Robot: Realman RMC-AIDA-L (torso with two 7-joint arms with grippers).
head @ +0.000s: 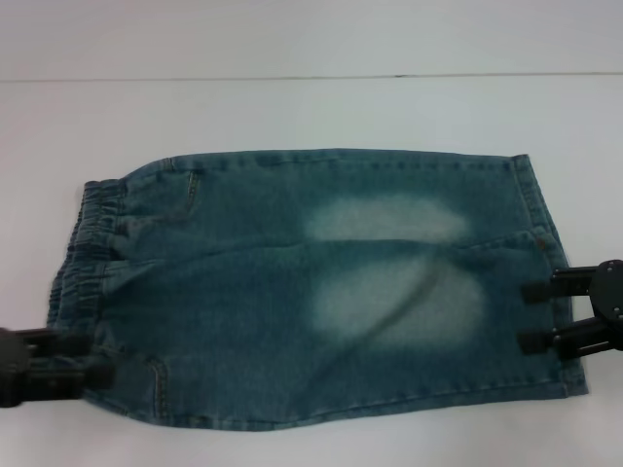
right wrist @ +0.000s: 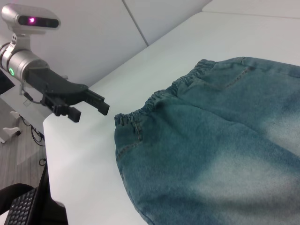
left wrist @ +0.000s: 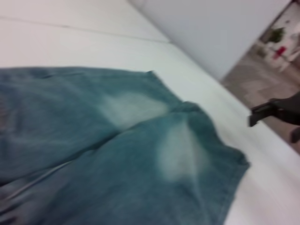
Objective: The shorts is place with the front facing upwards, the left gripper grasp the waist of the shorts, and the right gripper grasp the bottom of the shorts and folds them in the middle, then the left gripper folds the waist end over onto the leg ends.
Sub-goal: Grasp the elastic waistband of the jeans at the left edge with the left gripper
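So the shorts are lying flat mid-frame on the white table, waist at the left, hems at the right. Left gripper sits at the lower-left waist corner, fingers parted with nothing in them as far as I can tell. Right gripper is at the right hem, jaws spread, also empty. Looks like the approach before the first fold. Next up, I'd guess: both need to close on the fabric edges.

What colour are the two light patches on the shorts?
Pale whitish, faded patches on blue-green denim shorts; clearest in the head view.
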